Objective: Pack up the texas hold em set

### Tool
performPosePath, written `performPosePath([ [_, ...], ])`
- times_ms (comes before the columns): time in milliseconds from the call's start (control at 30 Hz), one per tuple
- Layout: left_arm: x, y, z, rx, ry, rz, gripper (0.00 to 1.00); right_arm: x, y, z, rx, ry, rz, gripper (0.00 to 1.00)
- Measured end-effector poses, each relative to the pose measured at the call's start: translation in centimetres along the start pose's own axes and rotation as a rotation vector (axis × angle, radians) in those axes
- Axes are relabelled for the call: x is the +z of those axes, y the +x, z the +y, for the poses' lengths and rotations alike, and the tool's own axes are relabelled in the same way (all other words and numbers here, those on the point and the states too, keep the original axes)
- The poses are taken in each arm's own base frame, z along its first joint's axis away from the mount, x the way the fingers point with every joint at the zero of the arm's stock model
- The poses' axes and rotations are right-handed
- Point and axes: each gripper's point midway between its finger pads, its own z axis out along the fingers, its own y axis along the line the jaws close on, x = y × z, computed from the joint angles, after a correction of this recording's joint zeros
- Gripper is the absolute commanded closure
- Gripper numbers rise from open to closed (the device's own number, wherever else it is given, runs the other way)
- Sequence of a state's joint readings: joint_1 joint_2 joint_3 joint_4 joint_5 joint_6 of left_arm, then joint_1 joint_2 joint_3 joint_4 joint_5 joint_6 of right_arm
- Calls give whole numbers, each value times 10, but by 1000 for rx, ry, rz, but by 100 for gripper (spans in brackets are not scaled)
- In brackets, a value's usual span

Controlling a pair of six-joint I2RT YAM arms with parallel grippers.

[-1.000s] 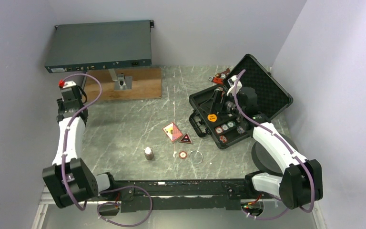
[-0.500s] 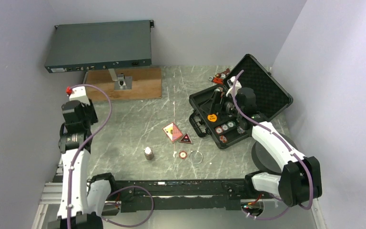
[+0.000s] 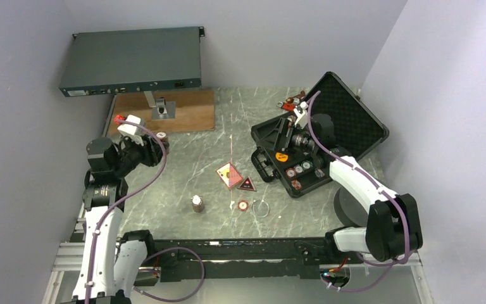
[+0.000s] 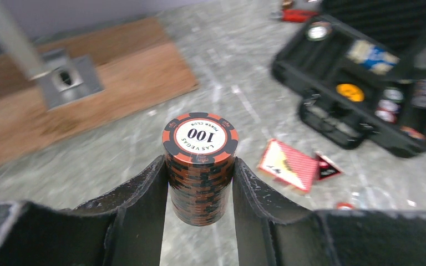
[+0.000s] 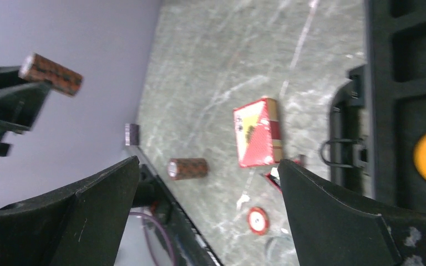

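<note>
Holding: my left gripper [image 4: 199, 166] is clenched on a chip stack [image 4: 201, 138], left of the top view, well apart from the briefcase [image 3: 354, 120].
Right gripper [image 5: 208, 163]: spread wide, empty, over the tray.
Packed: a few chips.
Left out: card deck [image 3: 229, 174], triangle piece [image 3: 247, 185], second stack [image 3: 197, 203] and loose chip [image 3: 243, 205], at frame centre.

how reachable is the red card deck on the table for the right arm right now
Probably reachable. The right gripper hovers open and empty over the open case, and the card deck lies on bare table just beside it with nothing over it. Only the triangle piece sits next to it.
</note>
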State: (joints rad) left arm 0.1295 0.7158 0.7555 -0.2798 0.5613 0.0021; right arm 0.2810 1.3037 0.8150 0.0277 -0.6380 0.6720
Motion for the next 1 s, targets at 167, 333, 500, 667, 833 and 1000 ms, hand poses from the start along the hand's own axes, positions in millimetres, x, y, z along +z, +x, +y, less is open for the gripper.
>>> performPosePath([
  [167,2,-19,-47,-6,244,-73,100,0,-12,44,59,-124,-17,0],
  [333,-5,-35,-85,-18,449,-145,100,-2,-24,86,107,-245,-28,0],
  [500,-12,-57,-110,6,577,-219,100,0,-24,117,159,-323,2,0],
  [667,-14,-69,-137,54,704,-279,100,9,-20,147,206,-381,52,0],
  [833,-12,-60,-146,68,734,-306,100,20,-11,166,250,-409,106,0],
  [1000,-15,-51,-152,69,745,-314,100,30,3,187,244,-439,163,0],
])
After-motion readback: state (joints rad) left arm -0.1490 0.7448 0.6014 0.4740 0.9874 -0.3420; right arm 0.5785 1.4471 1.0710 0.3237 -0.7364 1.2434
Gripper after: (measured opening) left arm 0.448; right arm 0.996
